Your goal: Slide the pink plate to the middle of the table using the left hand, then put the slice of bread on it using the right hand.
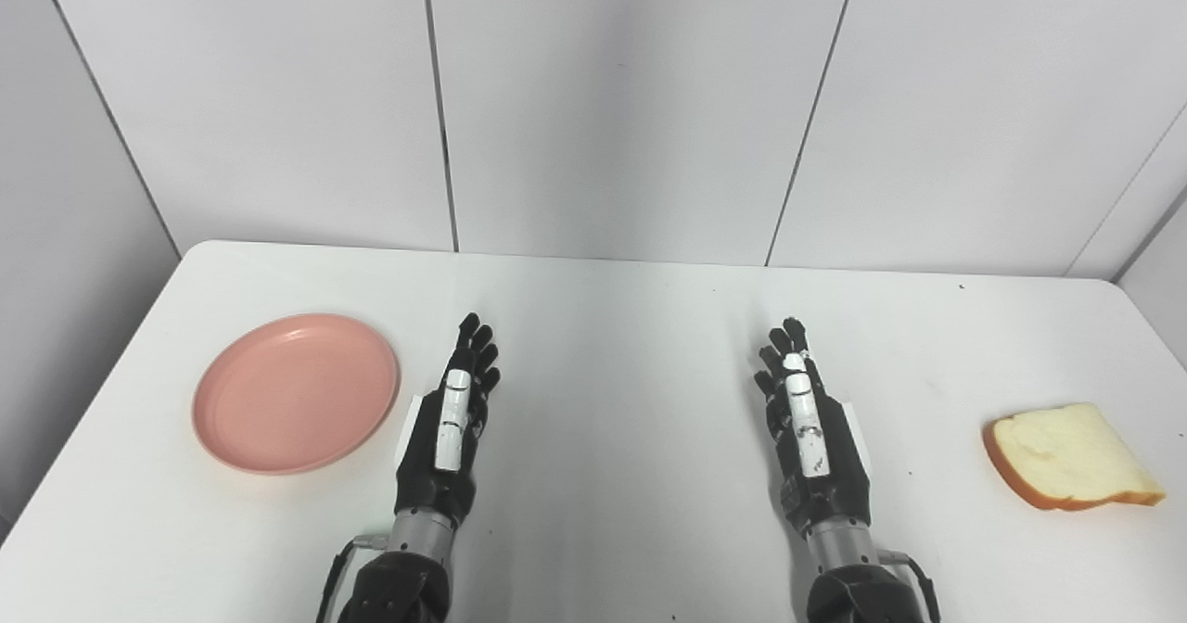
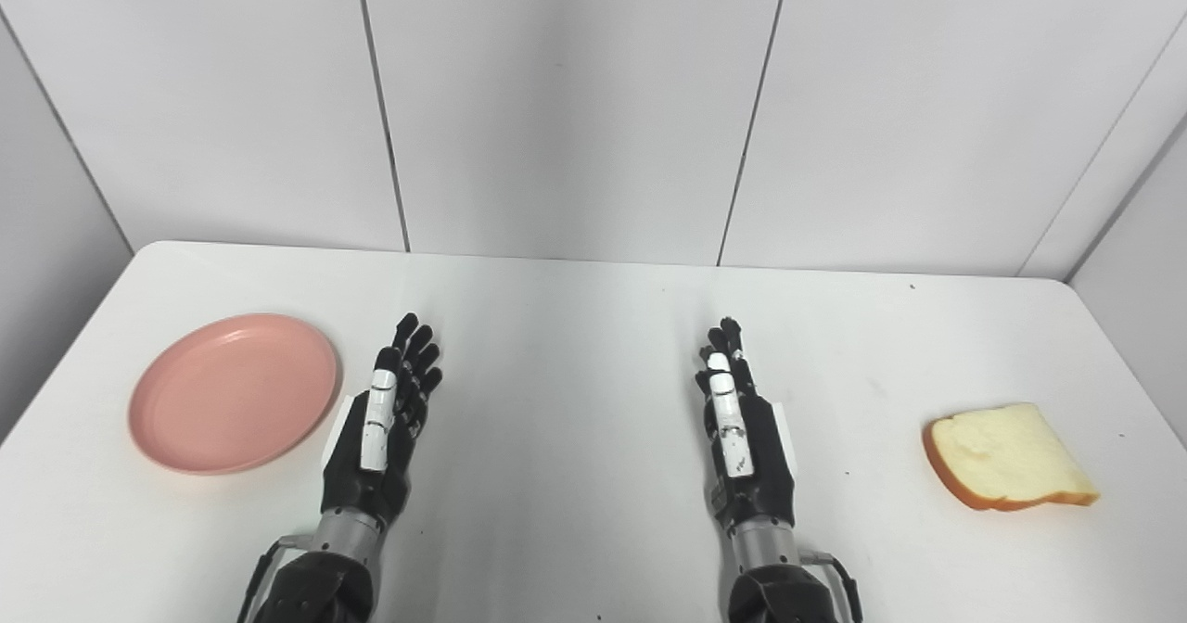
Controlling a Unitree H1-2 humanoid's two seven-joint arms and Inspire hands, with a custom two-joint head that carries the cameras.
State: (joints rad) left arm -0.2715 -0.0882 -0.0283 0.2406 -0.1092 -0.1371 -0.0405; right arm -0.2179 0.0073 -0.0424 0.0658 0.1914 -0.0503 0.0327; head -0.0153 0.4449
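The pink plate [image 1: 296,392] lay at the left side of the white counter [image 1: 612,345], not yet slid to the middle; the slice of bread [image 1: 1068,456] lay well apart at the right. Risk noted: a push set high on the plate's shallow rim could tip or spin it off line, judging by its low profile. The left robot hand [image 1: 452,419], just beside the plate, was released, fingers extended, holding nothing. The right robot hand [image 1: 809,424] was likewise released and empty.
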